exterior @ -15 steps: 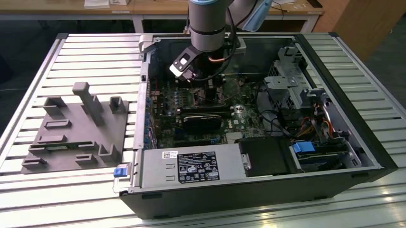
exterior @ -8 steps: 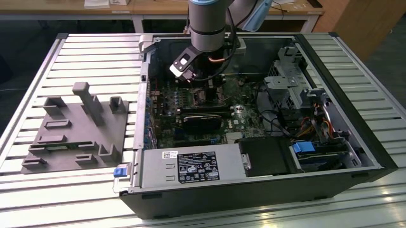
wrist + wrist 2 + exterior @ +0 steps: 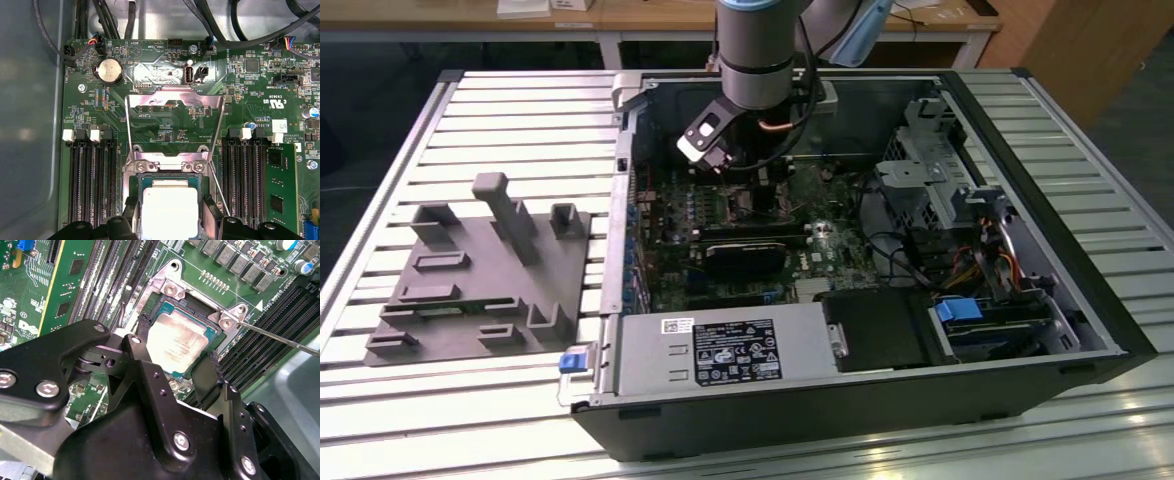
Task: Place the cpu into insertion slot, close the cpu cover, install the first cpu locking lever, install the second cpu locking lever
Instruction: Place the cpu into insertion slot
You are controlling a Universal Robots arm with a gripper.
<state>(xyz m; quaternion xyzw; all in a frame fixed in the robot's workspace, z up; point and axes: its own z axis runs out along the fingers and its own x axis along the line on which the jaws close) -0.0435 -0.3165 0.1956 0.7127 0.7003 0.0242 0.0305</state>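
An opened computer case [image 3: 1067, 330] lies on a slatted table [image 3: 494, 130]. Inside, the gripper [image 3: 177, 352] straddles the cpu [image 3: 177, 342] in the insertion slot [image 3: 155, 305]. Its fingers [image 3: 205, 375] flank the chip's edges; the cpu cover [image 3: 172, 100] stands raised.

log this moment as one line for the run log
cpu in slot | pincer fingers either side of cpu | cover up | levers undone

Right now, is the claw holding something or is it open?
Claw: its fingers sit on either side of the cpu, which lies in the insertion slot. Whether they are gripping it cannot be told.
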